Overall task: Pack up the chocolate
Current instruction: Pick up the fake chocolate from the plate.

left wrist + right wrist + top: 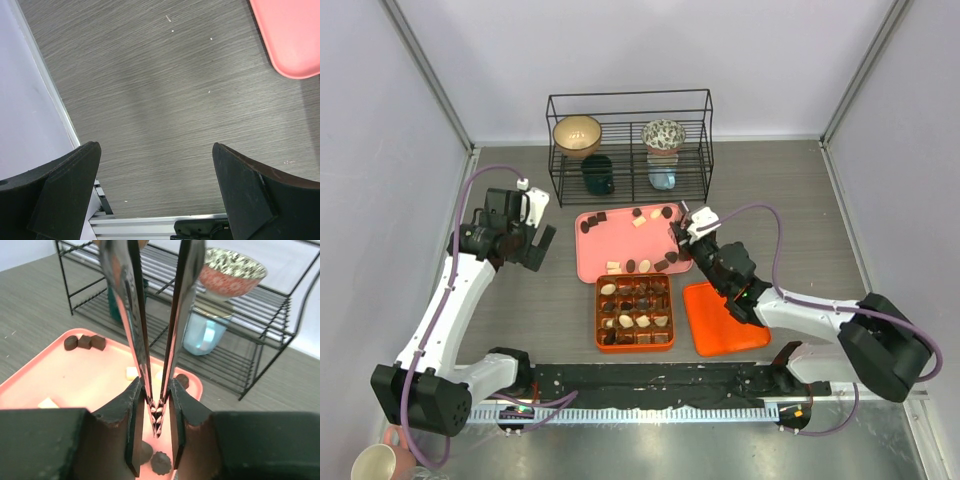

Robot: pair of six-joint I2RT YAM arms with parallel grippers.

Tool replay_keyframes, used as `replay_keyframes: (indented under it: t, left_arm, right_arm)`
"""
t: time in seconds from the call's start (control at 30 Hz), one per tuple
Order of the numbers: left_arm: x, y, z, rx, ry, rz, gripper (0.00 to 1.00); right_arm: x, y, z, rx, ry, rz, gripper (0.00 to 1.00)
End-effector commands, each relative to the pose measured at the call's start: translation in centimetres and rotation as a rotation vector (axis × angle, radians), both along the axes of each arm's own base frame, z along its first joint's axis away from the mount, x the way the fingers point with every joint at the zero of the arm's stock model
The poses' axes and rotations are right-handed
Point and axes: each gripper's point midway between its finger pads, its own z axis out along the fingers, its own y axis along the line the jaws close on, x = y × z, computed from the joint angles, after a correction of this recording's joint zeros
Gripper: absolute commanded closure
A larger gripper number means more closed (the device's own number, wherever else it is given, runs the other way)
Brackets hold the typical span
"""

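Chocolate pieces (645, 265), dark brown and cream, lie scattered on the pink tray (610, 243). Several more sit in the cells of the orange gridded box (634, 312). My right gripper (682, 240) is shut on metal tongs (697, 222) over the tray's right end. In the right wrist view the gripper (154, 390) clamps the tongs (137, 315), whose serrated tips hang just above a fluted dark piece (161, 461). Three dark pieces (85, 342) lie at the tray's (85, 380) far left. My left gripper (532, 250) is open and empty over bare table (155, 146), left of the tray (295, 35).
An orange lid (723, 318) lies right of the box. A black wire rack (630, 145) with bowls and mugs stands behind the tray. A mug (375, 462) sits at the near left corner. A metal rail (650, 400) runs along the near edge.
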Motion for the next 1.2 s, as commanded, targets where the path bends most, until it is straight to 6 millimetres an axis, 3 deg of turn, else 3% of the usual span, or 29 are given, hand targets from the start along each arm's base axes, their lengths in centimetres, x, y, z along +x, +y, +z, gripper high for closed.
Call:
replay_keyframes:
  t: [0.0, 0.5, 0.8, 1.17]
  left_arm:
    - [0.7, 0.2, 1.5, 0.011, -0.043, -0.004, 0.0]
    - [1.3, 0.1, 0.6, 0.025, 0.027, -0.016, 0.0]
    - [1.5, -0.3, 0.8, 0.009, 0.041, -0.013, 0.0]
    - [1.1, -0.1, 1.1, 0.015, 0.033, -0.022, 0.0]
  right_arm:
    - [0.2, 1.8, 3.9, 0.144, -0.087, 0.075, 0.71]
    - [0.7, 1.3, 0.6, 0.16, -0.046, 0.034, 0.56]
    - [1.2, 1.0, -1.8, 0.151, -0.009, 0.005, 0.55]
    - [1.9, 0.9, -2.2, 0.143, -0.018, -0.018, 0.57]
